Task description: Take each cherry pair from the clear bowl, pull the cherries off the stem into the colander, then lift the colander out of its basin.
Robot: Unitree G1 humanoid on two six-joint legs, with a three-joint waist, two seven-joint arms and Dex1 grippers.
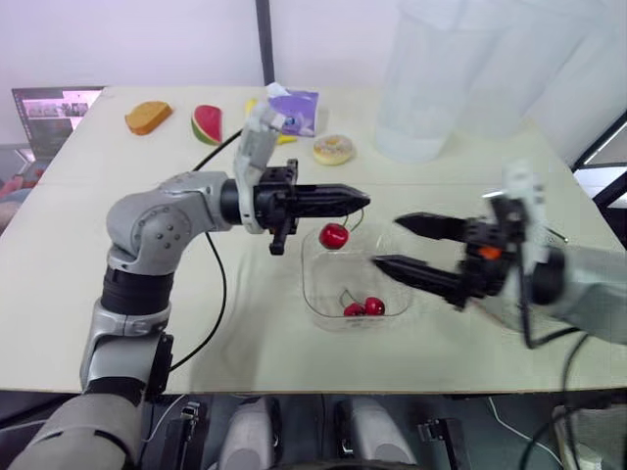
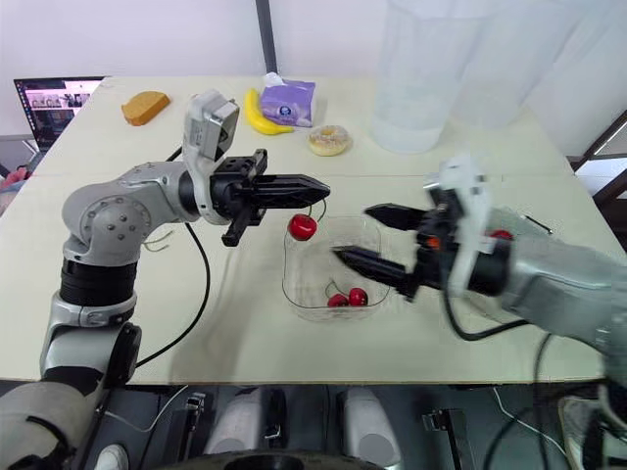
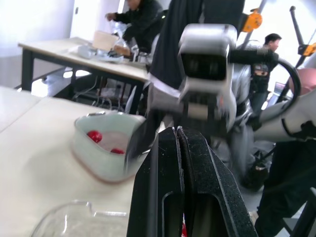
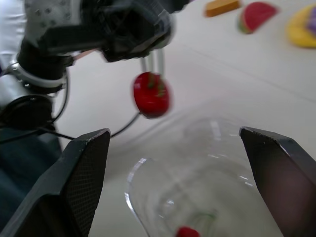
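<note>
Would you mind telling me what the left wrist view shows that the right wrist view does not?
Left wrist view: a pale green container holding two loose cherries, and a person in the background. Right wrist view: a hanging cherry dangling by its stem, and a watermelon slice beyond. Both: the clear bowl and the shut left gripper, which pinches that stem.
</note>
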